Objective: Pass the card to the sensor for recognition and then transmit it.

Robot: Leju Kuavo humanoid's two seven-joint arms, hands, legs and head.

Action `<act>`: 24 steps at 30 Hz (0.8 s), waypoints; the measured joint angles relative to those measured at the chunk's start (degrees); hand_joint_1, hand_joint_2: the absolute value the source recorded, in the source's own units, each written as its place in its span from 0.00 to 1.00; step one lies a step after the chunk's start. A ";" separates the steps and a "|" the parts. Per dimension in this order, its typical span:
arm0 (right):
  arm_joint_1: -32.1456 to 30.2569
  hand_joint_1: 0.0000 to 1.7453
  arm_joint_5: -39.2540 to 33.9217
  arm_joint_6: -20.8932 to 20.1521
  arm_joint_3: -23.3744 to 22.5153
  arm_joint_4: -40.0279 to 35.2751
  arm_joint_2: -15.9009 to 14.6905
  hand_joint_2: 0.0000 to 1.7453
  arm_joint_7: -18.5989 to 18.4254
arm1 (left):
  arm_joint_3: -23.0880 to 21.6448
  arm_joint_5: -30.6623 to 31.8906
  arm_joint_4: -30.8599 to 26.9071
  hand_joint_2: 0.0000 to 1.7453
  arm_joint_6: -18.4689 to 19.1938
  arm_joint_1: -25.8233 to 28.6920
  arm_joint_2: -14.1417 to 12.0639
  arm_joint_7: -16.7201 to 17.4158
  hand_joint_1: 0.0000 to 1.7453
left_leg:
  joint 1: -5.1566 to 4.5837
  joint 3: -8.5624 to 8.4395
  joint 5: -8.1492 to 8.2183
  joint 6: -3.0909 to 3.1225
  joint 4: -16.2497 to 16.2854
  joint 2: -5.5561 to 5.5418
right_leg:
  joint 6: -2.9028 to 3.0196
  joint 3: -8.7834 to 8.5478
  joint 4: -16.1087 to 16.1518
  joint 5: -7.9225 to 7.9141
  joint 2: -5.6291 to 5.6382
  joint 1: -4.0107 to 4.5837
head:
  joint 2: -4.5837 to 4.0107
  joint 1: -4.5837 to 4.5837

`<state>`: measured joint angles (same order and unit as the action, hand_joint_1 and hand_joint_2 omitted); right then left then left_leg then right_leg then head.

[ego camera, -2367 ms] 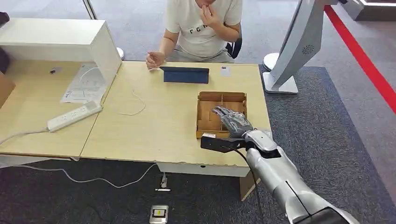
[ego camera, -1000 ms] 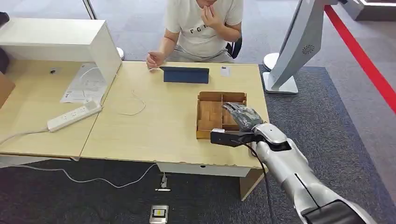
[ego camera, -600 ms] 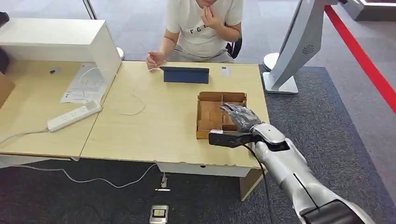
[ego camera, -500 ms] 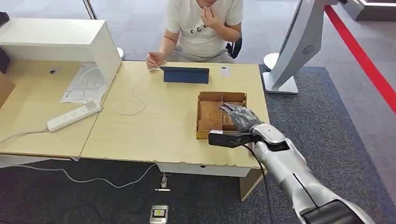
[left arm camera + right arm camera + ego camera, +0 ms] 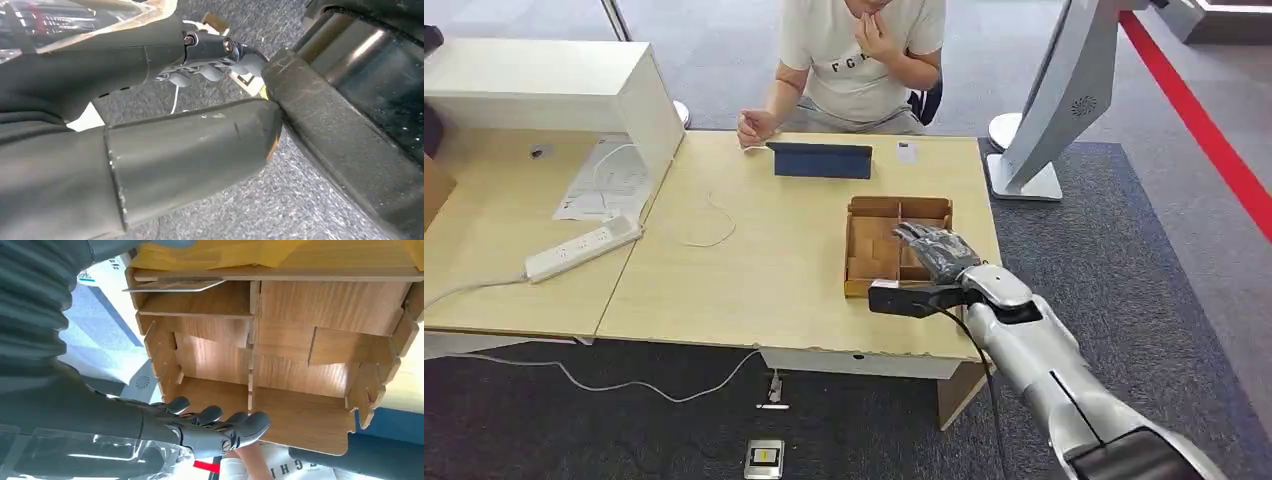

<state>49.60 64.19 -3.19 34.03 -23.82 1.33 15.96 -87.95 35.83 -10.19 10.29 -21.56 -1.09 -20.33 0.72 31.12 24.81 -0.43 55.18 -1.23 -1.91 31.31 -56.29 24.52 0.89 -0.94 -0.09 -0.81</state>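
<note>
Your right hand (image 5: 936,250) hovers over the right side of the wooden divided tray (image 5: 869,245), fingers (image 5: 215,422) stretched out and holding nothing. A thin card (image 5: 172,286) lies flat in one corner compartment of that tray. Your left hand (image 5: 210,52) hangs above grey carpet; you cannot tell its state. Across the worktop (image 5: 764,260) sits a person (image 5: 859,60).

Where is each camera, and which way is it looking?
Head view: high on the robot, looking forward and down at the table, the wooden tray and a seated person; its right hand reaches over the tray.
Left wrist view: behind the hanging left hand, facing grey carpet.
Right wrist view: behind the right hand, facing the wooden tray.
Head and right wrist views share the tray and right hand.
</note>
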 joint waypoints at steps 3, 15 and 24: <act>0.05 0.00 0.00 0.00 0.00 0.00 -0.02 1.00 0.00 | 0.33 1.01 0.00 0.00 0.00 -0.05 0.04 -0.15 0.00 | 0.00 0.00 0.00 0.00 0.00 0.00 | 0.00 0.01 0.01 0.00 0.00 0.00 | 0.00 -0.02; 0.00 0.00 0.00 -0.15 0.00 0.00 -0.20 1.00 0.00 | 0.81 4.59 -0.02 0.00 -0.26 -0.24 0.31 -0.81 0.00 | 0.00 0.04 0.00 0.00 0.00 0.00 | 0.00 0.04 0.01 0.00 0.00 0.00 | -0.02 0.00; -0.07 0.00 0.26 -0.79 0.00 -0.02 -0.20 1.00 0.00 | 0.85 6.75 0.00 0.00 -0.28 -0.26 0.20 -1.92 0.00 | 0.00 0.09 0.00 0.00 0.00 0.00 | 0.00 0.06 0.00 0.00 0.00 0.00 | -0.02 0.00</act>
<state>49.53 64.46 -3.98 34.03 -23.85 1.14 15.96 -87.10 42.57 -10.19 10.01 -21.82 -0.90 -22.25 0.72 31.20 24.81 -0.43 55.18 -1.24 -1.91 31.37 -56.29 24.52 0.89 -0.94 -0.11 -0.81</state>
